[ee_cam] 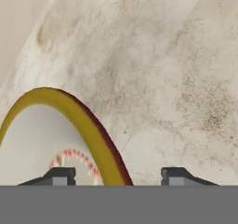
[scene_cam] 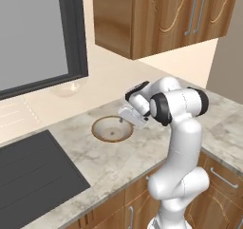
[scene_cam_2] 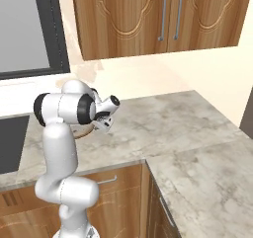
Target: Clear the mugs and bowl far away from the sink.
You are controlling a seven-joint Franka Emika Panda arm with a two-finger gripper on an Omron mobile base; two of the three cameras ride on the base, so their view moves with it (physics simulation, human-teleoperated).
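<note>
- Straddling the rim of the bowl with my pincer, I see one dark fingertip inside the bowl and the other outside, over the marble counter.
- My jaws stand apart with the rim between them. I see a gap on both sides, so I judge that nothing is held yet.
- In the left base view, the bowl sits flat on the counter, just beside my hand, and the black sink lies to its left, not far away.
- This bowl looks stiff and shallow, with a yellow and dark red rim and a pale inside. I think it is light, but wide, so it cannot go whole between my fingers.
- Its rim is the only good place to hold, one finger on the inner wall and one on the outer.
- A grip at one edge may let the bowl tip or swing, and the smooth wall can slip, so I should pinch deep and lift slowly.
</note>
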